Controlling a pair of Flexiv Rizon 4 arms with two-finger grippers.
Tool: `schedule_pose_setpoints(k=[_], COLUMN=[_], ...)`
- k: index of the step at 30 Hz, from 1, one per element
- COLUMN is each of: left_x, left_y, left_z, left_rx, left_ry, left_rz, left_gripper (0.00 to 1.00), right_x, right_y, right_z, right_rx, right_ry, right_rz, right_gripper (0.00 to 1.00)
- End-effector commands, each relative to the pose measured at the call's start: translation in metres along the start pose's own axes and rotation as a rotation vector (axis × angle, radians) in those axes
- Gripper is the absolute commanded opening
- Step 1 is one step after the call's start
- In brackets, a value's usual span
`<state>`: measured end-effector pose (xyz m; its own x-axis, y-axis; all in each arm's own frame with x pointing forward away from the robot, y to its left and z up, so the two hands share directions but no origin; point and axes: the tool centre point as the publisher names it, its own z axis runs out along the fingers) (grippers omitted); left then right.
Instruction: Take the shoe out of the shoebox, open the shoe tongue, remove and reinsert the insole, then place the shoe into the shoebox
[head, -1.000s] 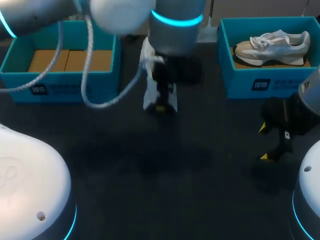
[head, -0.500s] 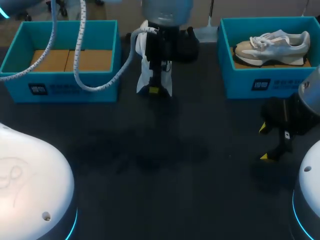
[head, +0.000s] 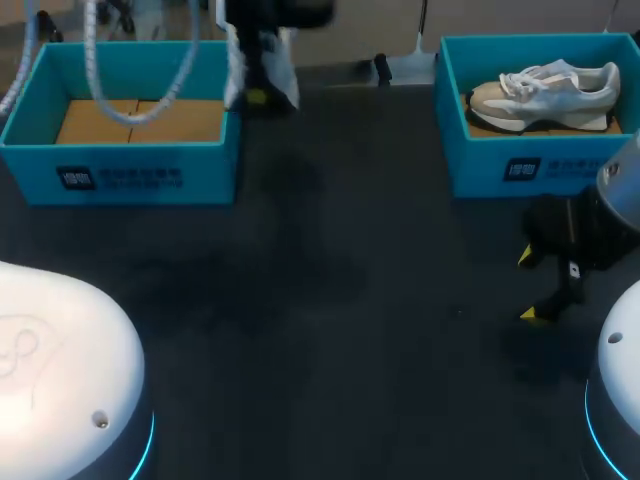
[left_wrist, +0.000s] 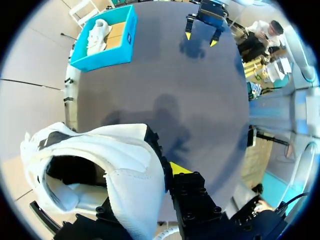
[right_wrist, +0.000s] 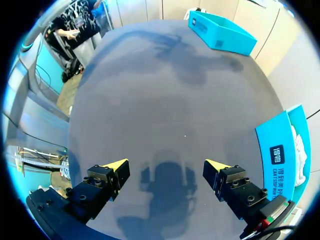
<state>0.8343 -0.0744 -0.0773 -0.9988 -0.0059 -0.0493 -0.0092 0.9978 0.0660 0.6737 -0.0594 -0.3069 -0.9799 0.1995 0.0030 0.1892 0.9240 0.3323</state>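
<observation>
My left gripper (head: 260, 93) is shut on a white shoe (head: 280, 62), which hangs at the back of the table by the right rim of the empty left shoebox (head: 120, 175). In the left wrist view the shoe (left_wrist: 100, 170) shows its dark opening, and its side wall is pinched at my left gripper (left_wrist: 161, 170); only one yellow fingertip (left_wrist: 180, 168) shows. A second white and beige shoe (head: 545, 90) lies in the right shoebox (head: 540, 165). My right gripper (head: 545, 285) (right_wrist: 166, 166) hangs open and empty over the table in front of that box.
The left box's floor is bare brown cardboard (head: 140, 120). In the right wrist view the left shoebox (right_wrist: 220, 32) stands far ahead and the right shoebox (right_wrist: 280, 152) close beside the gripper. The dark tabletop (head: 330, 300) spreads between the boxes.
My left arm has carried the shoe from the middle back of the table towards the back left, up to the left box's right rim. The right arm has stayed still.
</observation>
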Motion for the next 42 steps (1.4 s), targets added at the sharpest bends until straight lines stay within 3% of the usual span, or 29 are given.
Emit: schedule_pose_setpoints(k=[1, 6, 9, 22, 25, 32, 34, 35, 42], left_x=[-0.022, -0.046, -0.059, -0.059, -0.084, -0.153, -0.167, -0.175, -0.204], left_y=[0.055, 0.094, 0.116, 0.116, 0.135, 0.206, 0.222, 0.23, 0.276], left_z=[0.001, 0.012, 0.016, 0.016, 0.022, 0.037, 0.043, 0.047, 0.076], left_rx=[0.061, 0.015, 0.032, 0.032, 0.023, -0.022, -0.011, -0.042, -0.051], left_ry=[0.005, -0.037, -0.031, -0.031, -0.045, -0.07, -0.054, -0.064, -0.058], left_rz=[-0.008, -0.07, -0.029, -0.029, -0.032, -0.049, -0.014, -0.041, -0.013], left_gripper=[0.0, 0.0, 0.0, 0.0, 0.0, 0.0, 0.0, 0.0, 0.0], right_x=[0.001, 0.001, 0.001, 0.001, 0.001, 0.001, 0.001, 0.001, 0.001], right_y=[0.0, 0.0, 0.0, 0.0, 0.0, 0.0, 0.0, 0.0, 0.0], right_z=[0.001, 0.001, 0.001, 0.001, 0.001, 0.001, 0.001, 0.001, 0.001], right_rx=[0.003, 0.003, 0.003, 0.003, 0.003, 0.003, 0.003, 0.003, 0.003], right_ry=[-0.002, -0.002, -0.002, -0.002, -0.002, -0.002, -0.002, -0.002, -0.002], right_rz=[0.0, 0.0, 0.0, 0.0, 0.0, 0.0, 0.0, 0.0, 0.0], right_gripper=[1.0, 1.0, 1.0, 1.0, 1.0, 1.0, 1.0, 1.0, 1.0])
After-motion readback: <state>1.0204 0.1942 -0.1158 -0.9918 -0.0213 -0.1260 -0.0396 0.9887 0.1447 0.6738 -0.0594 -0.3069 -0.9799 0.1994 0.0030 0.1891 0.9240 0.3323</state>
